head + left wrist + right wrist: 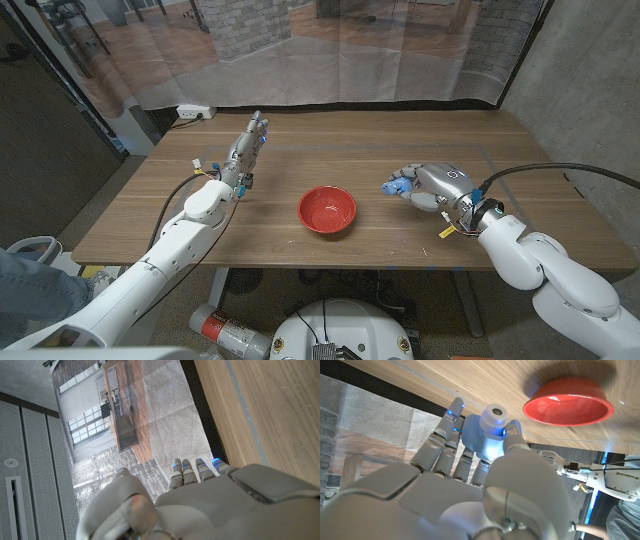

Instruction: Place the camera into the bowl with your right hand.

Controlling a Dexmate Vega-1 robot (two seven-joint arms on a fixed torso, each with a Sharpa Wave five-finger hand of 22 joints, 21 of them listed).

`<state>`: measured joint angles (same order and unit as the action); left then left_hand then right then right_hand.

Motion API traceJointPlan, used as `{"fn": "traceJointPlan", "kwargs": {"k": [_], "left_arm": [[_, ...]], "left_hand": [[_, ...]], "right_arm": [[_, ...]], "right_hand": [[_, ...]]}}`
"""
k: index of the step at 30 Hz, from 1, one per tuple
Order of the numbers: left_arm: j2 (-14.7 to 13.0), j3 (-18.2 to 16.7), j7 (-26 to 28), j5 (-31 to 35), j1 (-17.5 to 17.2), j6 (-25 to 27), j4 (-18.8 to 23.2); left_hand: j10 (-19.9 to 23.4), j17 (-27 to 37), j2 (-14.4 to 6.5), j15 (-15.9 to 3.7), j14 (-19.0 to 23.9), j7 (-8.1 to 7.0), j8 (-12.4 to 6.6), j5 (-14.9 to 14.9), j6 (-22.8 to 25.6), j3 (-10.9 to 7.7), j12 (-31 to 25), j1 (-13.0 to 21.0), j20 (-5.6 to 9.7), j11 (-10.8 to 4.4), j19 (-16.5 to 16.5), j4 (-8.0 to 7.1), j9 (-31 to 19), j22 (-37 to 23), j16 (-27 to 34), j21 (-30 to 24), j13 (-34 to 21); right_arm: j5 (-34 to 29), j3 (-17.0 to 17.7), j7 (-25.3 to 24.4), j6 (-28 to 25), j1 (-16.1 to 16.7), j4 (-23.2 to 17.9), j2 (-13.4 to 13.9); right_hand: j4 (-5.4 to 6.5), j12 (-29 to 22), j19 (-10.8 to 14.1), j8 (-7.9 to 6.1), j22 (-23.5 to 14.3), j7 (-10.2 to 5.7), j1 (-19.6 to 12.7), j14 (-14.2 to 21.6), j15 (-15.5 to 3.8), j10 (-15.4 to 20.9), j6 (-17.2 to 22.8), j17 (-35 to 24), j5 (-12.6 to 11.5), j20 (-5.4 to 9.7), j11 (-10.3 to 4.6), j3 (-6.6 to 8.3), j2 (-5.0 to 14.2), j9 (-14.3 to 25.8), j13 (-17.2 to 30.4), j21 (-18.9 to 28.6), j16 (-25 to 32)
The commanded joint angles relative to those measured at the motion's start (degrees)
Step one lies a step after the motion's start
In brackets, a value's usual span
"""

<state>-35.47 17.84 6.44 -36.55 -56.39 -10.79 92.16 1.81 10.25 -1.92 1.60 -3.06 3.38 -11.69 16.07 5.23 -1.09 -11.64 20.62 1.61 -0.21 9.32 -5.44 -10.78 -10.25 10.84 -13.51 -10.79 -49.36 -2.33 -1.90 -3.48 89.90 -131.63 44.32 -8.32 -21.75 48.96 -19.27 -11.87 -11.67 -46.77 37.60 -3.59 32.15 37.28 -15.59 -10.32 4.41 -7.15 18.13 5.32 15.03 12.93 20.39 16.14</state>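
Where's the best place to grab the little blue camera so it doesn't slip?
Probably around its blue body, behind the white lens, thumb on one side and fingers on the other. The right hand already wraps the camera that way, with the round lens poking out past the fingertips toward the red bowl.

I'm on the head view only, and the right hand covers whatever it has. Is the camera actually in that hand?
Observer: Yes. In the right wrist view the right hand grips the blue camera between fingers and thumb, its white lens facing out.
Operator: Is the bowl ahead of the fingers?
Observer: The red bowl sits beyond the fingertips and off to one side, apart from the camera.
Operator: Anything in the left hand?
Observer: The left wrist view shows the left hand holding nothing, its fingers straight, above the table.
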Motion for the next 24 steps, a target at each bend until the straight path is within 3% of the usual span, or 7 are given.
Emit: {"fn": "traceJointPlan", "kwargs": {"k": [1,24], "left_arm": [[-0.1,-0.2,-0.1,-0.1,-0.1,-0.1,0.1],[-0.2,-0.4,-0.3,0.0,0.1,-0.3,-0.1]], "left_hand": [[-0.2,0.3,-0.3,0.28,-0.1,0.06,0.02,-0.1,0.3,0.4,0.1,0.3,-0.01,0.1,-0.2,0.03,-0.1,-0.2,-0.1,0.3,-0.1],[-0.2,0.3,-0.4,0.22,-0.1,0.1,0.02,-0.1,0.4,0.56,0.1,0.4,-0.04,0.04,-0.3,0.06,-0.1,-0.2,0.0,0.5,-0.1]], "right_arm": [[-0.1,-1.4,-0.4,1.5,-1.6,0.3,-0.2],[0.6,-6.6,-0.9,4.1,-7.1,2.4,0.0]], "right_hand": [[-0.05,-0.3,0.3,-0.4,-0.1,0.01,-0.3,0.6,-6.46,0.8,0.6,-0.3,-0.2,0.37,0.06,0.31,0.78,0.1,0.2,0.3,0.3],[0.05,-0.4,0.3,-0.31,-0.2,0.17,-0.3,1.0,-6.58,1.2,0.8,-0.5,-0.3,0.51,0.08,0.36,0.8,0.2,0.1,0.4,0.3]]}}
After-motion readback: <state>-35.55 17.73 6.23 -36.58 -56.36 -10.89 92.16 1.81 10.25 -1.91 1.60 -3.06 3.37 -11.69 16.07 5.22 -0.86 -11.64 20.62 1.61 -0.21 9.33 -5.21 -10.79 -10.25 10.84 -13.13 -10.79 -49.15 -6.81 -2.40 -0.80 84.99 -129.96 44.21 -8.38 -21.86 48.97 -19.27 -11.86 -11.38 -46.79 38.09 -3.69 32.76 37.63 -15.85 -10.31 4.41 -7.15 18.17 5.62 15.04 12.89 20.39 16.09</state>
